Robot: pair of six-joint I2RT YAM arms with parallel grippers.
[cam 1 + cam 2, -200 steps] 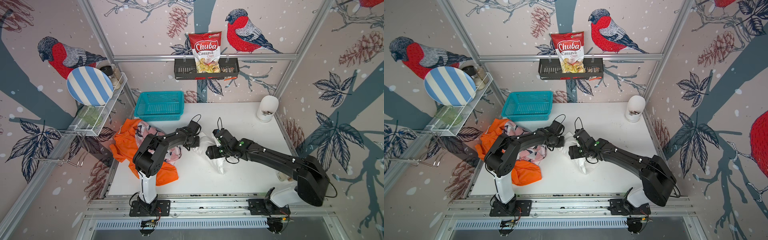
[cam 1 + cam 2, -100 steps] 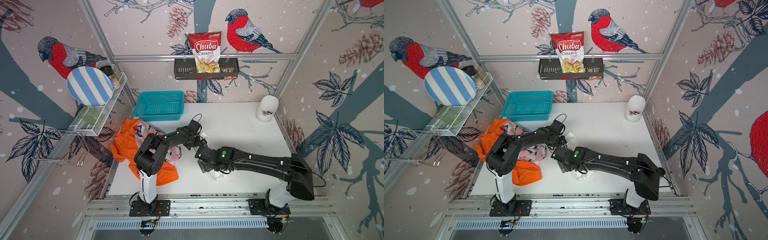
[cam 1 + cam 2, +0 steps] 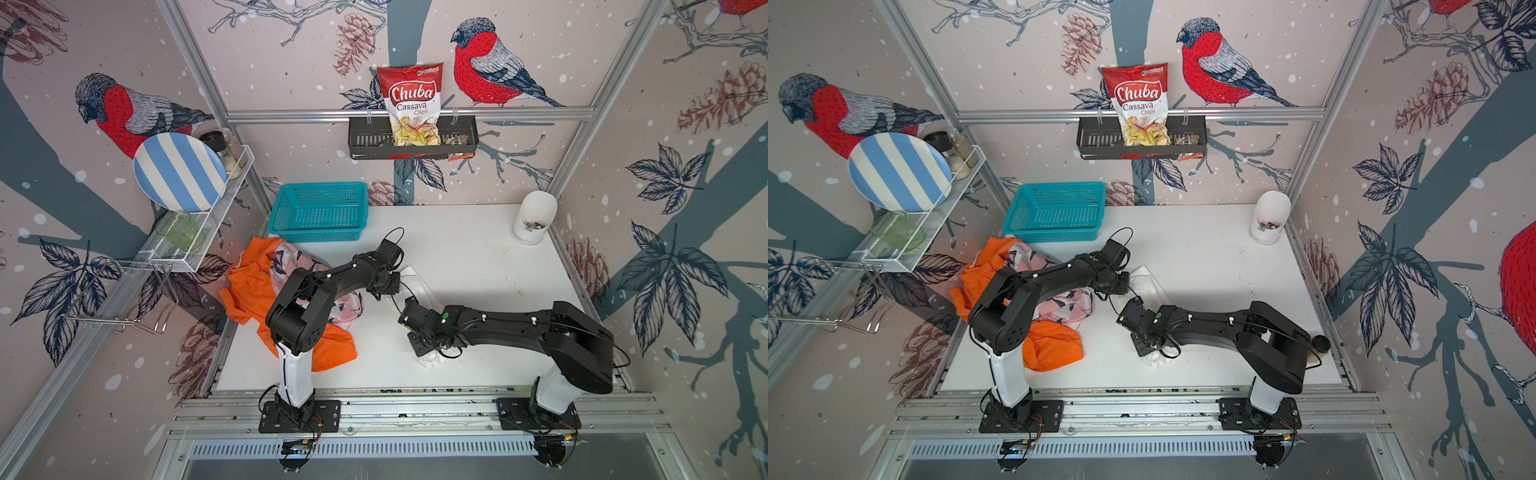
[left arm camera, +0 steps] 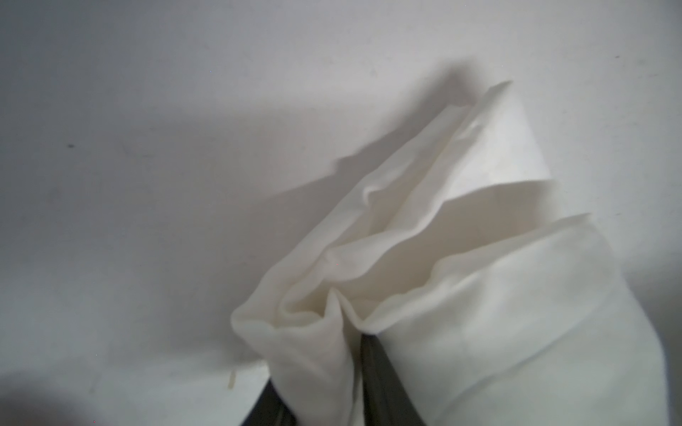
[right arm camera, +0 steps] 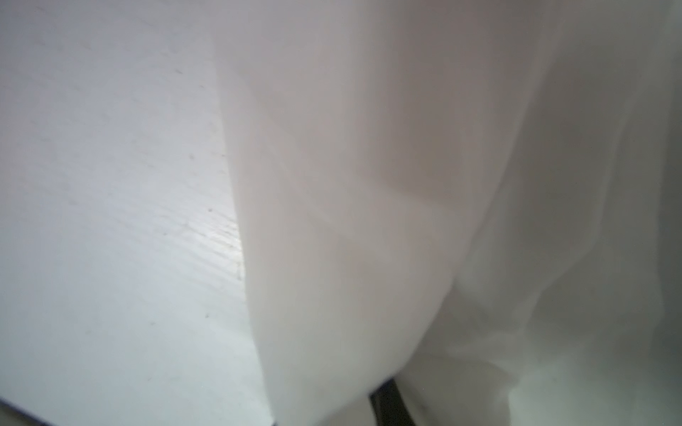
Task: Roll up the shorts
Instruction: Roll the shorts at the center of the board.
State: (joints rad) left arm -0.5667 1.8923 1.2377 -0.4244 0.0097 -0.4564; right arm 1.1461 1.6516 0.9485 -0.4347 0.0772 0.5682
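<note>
Item 1, white shorts (image 3: pixel 420 286): you are seeing them lying mid-table, running far to near. Left gripper (image 3: pixel 390 287) is sitting at their far end and right gripper (image 3: pixel 426 349) at their near end (both jaws are slightly open at the cloth; whether either is opening or closing cannot be told). Items 2–3, orange shorts (image 3: pixel 249 291) and pink shark-print shorts (image 3: pixel 286 257): lying heaped at the left.

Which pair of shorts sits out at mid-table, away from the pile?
The plain white fabric shorts, lying alone; the bright orange shorts and the pink shark-print shorts lie heaped together beside the left arm's base.
</note>
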